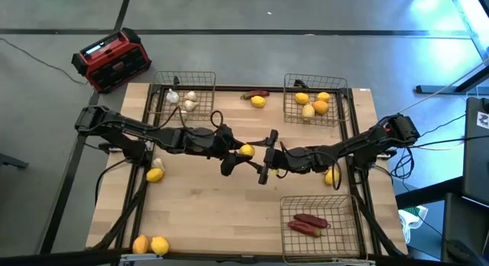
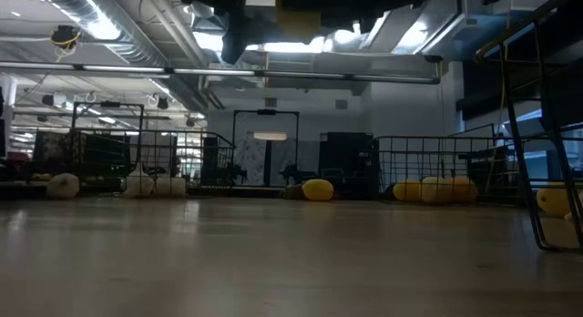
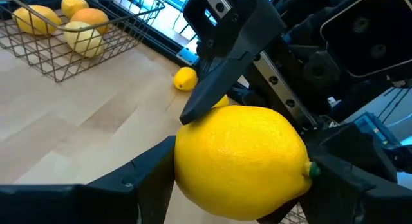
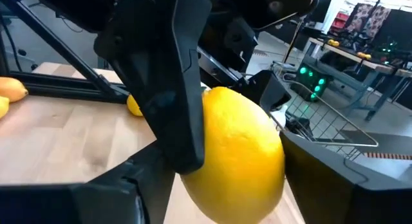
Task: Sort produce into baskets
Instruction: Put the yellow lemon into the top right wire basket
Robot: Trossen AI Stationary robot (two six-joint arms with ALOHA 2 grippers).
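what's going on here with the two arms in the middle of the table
The two arms meet over the middle of the table with one lemon between them. The left gripper clamps it between its fingers, and the right gripper has its fingers around the same lemon, so it looks like a handoff. Around them, one basket holds whitish bulbs, another basket holds yellow and orange fruit, and a third basket holds red peppers. Several fruits lie loose on the table.

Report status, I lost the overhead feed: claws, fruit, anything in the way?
Left claw shut on lemon, mid-table, raised. Right claw around the same lemon, handover under way. Fruit basket beyond right arm; path clear.
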